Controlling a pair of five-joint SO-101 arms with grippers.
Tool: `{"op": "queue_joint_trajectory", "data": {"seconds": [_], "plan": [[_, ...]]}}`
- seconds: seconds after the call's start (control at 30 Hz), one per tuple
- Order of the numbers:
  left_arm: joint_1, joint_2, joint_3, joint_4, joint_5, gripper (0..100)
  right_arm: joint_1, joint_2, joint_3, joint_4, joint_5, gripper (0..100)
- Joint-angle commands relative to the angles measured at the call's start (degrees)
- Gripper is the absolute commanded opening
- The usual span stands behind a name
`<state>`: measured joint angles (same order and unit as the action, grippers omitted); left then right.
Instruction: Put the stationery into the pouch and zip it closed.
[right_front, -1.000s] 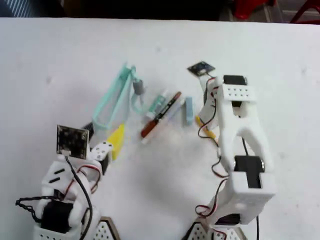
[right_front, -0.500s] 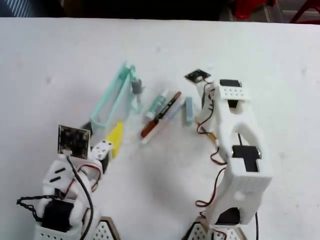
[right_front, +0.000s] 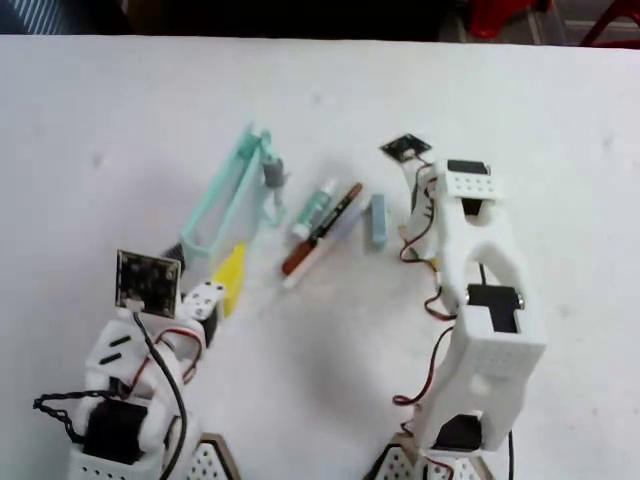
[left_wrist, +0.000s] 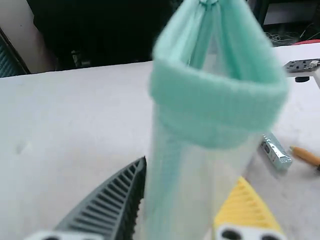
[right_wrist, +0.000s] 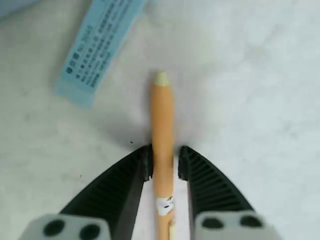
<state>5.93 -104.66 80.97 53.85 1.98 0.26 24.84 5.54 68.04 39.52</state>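
A mint-green pouch (right_front: 225, 195) is seen lying at a slant on the white worktop (right_front: 120, 100), left of centre in the high view, with its mouth open. In the left wrist view the left hand (left_wrist: 190, 175) is closed on the pouch's near end, which is pinched between a dark finger (left_wrist: 117, 200) and a yellow finger (left_wrist: 245, 205). A small grey piece (right_front: 275, 175) is seen just beside the pouch's upper end.

The loose stationery is gathered at the centre of the high view, to the right of the pouch. A white tube with a green label (right_front: 315, 208) lies beside a red-brown marker (right_front: 322, 230), and a light blue eraser (right_front: 377, 220) lies just right of them.

The right arm (right_front: 480, 300) is stretched up the right half of the high view, next to the eraser. In the right wrist view the right hand (right_wrist: 162, 165) is clamped on an orange pencil (right_wrist: 162, 115), held between two black fingers (right_wrist: 132, 175). The pencil's tip is pointed away from the hand, over the worktop, with the eraser near it but apart.
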Motion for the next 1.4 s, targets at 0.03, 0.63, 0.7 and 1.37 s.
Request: {"op": "queue_joint_trajectory", "data": {"seconds": [0.03,0.63,0.7,1.37], "plan": [[-0.57,-0.22,-0.79,-1.58,-0.53,21,-0.75,0.22,0.09,-0.04,0.53,1.7],[-0.57,-0.22,-0.79,-1.58,-0.18,21,-1.27,-28.26,-7.12,14.2,0.18,1.7],[-0.57,-0.22,-0.79,-1.58,-0.26,21,-2.68,-34.07,-7.21,14.81,0.09,1.7],[-0.57,-0.22,-0.79,-1.32,-0.44,21,-30.2,-62.37,-18.2,15.87,-20.84,1.7]]}}
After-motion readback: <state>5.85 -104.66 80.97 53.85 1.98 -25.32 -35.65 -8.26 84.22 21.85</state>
